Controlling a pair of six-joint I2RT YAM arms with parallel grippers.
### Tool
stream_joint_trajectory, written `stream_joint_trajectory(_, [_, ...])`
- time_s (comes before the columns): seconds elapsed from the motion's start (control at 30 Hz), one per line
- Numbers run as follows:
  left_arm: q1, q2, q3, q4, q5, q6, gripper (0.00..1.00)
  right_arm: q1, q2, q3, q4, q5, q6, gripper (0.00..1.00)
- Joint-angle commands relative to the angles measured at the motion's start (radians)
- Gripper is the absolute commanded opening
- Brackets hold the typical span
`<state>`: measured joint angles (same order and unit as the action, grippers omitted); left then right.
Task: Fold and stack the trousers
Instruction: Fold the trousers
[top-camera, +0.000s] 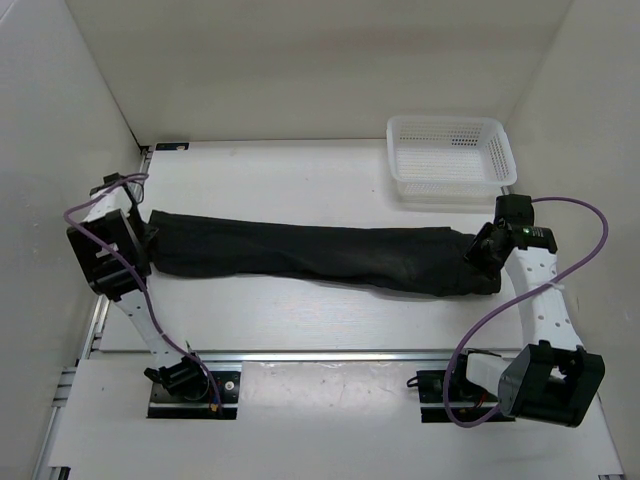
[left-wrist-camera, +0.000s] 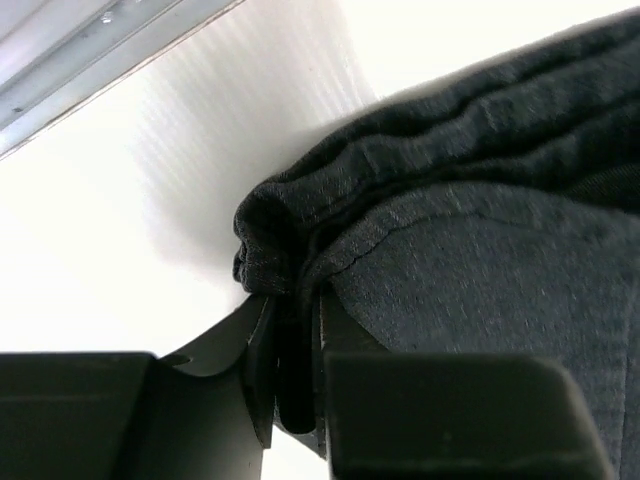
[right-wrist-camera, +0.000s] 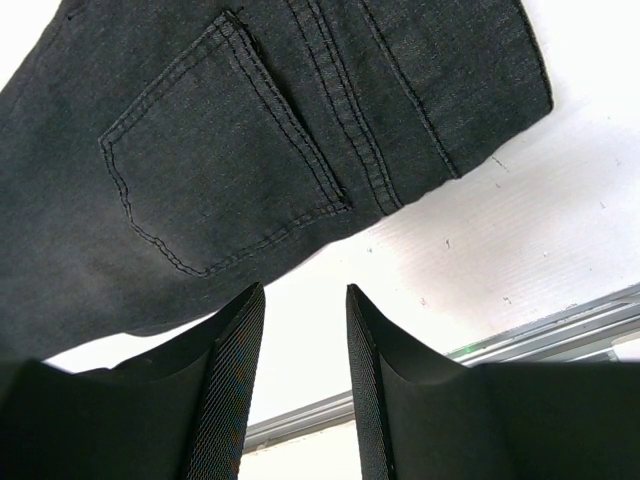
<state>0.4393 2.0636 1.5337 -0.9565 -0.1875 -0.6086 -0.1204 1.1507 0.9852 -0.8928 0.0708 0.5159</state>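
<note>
Currently the trousers (top-camera: 320, 255) lie stretched lengthwise across the middle of the table (top-camera: 300, 325). They form one long band, the legs seemingly laid one upon the other, with the hem end at the left and the waist end at the right. A white basket (top-camera: 452, 185) stands at the far right, near the waist end but apart from the cloth.

Left gripper (top-camera: 142, 240): clamped on the hem end. The left wrist view shows the bunched hem edge pinched between its two fingers (left-wrist-camera: 262, 370), several layers thick and low to the table.

Right gripper (top-camera: 478, 252): fingers (right-wrist-camera: 225, 400) apart, nothing between them. It hangs above the waist end, with the back pocket (right-wrist-camera: 220, 150) in plain sight ahead of it. No contact with the cloth is visible.

Handling assessment: soft, limp cloth, judged light and not fragile. It will sag wherever it is unsupported and will not hold a crease unaided. The waist edge, with its stitched seams, is judged the firmest place to hold. A pinch there should take all layers together, lest the lower one trail. With both ends held, one end could be carried over to the other.

Risk: layers slipping apart in a shallow grip.
</note>
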Motion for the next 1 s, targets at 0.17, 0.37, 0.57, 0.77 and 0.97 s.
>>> stream_joint_trajectory(0.17, [-0.121,-0.287,0.181,-0.119,-0.113,0.105,0.1,-0.002,-0.046,0.017,0.006,-0.032,-0.005,0.44])
stream_joint_trajectory(0.37, [-0.263,-0.399,0.308,-0.194,-0.121,0.158,0.1,-0.002,-0.065,0.026,0.006,-0.051,-0.005,0.44])
stream_joint_trajectory(0.57, [-0.574,-0.457,0.327,-0.228,-0.181,0.107,0.1,-0.002,-0.095,0.017,0.015,-0.062,-0.005,0.44])
stream_joint_trajectory(0.77, [-0.911,-0.468,0.175,-0.205,-0.182,-0.069,0.1,-0.002,-0.161,-0.022,0.015,-0.062,-0.005,0.44])
stream_joint_trajectory(0.97, [-1.172,-0.381,0.057,-0.133,-0.117,-0.215,0.57,-0.012,-0.183,-0.043,0.025,-0.062,-0.005,0.44])
